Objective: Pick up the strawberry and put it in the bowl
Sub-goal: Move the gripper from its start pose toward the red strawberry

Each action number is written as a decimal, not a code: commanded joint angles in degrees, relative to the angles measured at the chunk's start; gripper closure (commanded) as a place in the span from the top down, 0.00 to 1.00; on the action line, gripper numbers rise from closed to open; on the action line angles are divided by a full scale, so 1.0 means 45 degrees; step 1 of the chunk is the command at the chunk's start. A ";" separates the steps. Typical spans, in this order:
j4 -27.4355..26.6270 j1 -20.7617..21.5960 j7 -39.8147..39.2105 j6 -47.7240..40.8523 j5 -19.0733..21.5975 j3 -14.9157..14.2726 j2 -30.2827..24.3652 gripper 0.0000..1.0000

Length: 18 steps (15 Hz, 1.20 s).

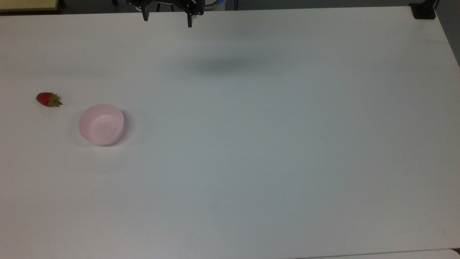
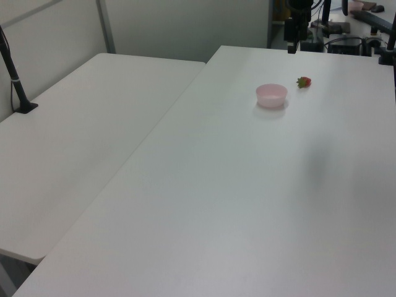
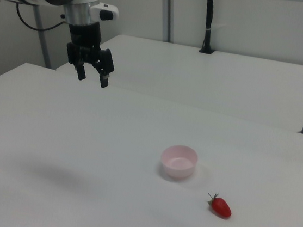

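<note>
The small red strawberry [image 1: 47,99] [image 2: 304,81] [image 3: 220,207] with its green cap lies on the white table near the top view's left edge. A little to its lower right in the top view sits the pale pink bowl [image 1: 101,124] [image 2: 271,95] [image 3: 179,161], with nothing inside. My gripper [image 1: 167,18] [image 3: 92,77] hangs open high above the table, far from both, at the top edge of the top view. Its two black fingers [image 3: 104,79] point down with nothing between them. In the left view the gripper [image 2: 292,38] shows at the top, above the table's far end.
The white table [image 1: 251,162] is wide and bare right of the bowl. A second white table [image 2: 80,136] adjoins it, with a black post [image 2: 15,77] clamped on it. A black clamp [image 1: 423,10] sits at the top view's upper right corner.
</note>
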 commanded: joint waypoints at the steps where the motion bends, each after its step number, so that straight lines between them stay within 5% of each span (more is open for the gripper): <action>1: -0.0190 -0.0116 -0.0259 -0.0017 0.0282 -0.0079 -0.0177 1.00; 10: -0.0190 -0.0506 -0.0608 0.0138 0.0281 -0.0079 -0.0138 1.00; 18: 0.0474 -0.4000 -0.8235 0.0410 0.0282 -0.0079 0.1441 1.00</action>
